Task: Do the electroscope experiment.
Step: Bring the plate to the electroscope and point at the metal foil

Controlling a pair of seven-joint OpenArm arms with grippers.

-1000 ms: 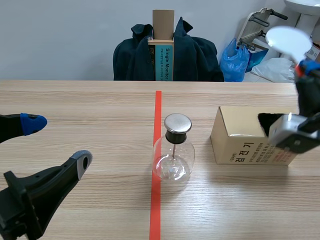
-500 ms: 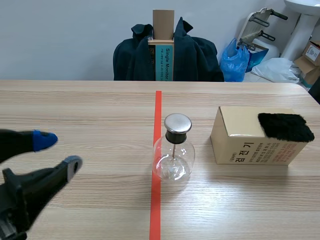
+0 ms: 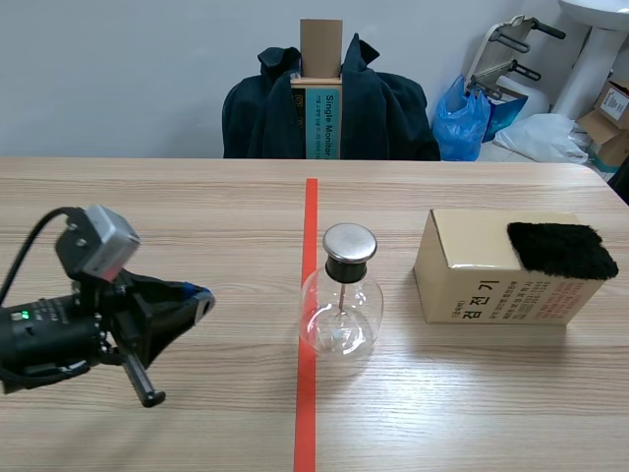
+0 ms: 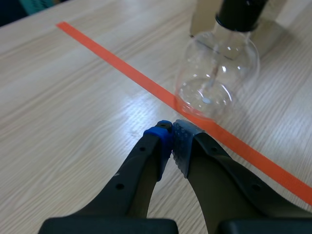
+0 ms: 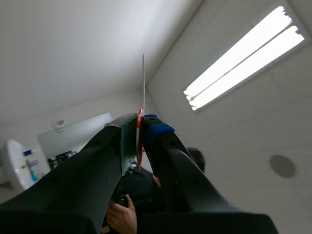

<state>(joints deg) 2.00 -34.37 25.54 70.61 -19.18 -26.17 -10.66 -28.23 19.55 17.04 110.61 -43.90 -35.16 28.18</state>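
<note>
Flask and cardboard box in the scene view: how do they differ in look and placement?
The flask is clear, round glass; the box is opaque brown cardboard with flat sides. The flask carries a metal cap; the box has a black fuzzy pad lying on top. The flask stands at the tape line; the box sits apart from it. Both rest on the wooden table.

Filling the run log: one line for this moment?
left jaws: shut, near electroscope | right jaws: pointing up, shut on thin sheet | fur pad: on box
</note>
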